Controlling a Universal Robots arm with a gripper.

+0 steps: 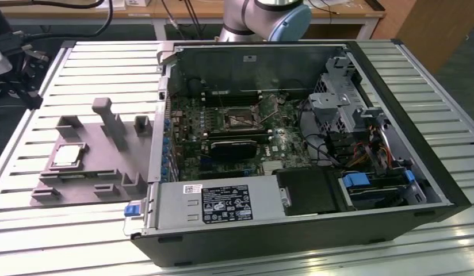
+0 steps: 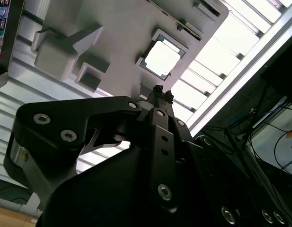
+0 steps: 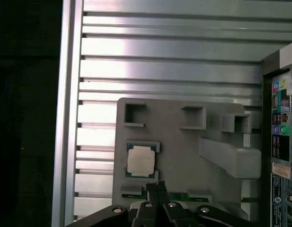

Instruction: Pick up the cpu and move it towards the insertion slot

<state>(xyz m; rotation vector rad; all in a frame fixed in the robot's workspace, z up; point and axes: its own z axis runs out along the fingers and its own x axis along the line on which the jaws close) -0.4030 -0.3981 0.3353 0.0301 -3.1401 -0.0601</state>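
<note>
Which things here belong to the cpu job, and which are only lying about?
Job: cpu, lying in the grey fixture; insertion slot; gripper, empty.
Lying about: power supply; black heatsink; drive cage.

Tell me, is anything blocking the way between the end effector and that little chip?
Nothing visible. In both wrist views the end effector points toward the cpu, which lies uncovered in its recess on the grey fixture, with only bare fixture between them.
</note>
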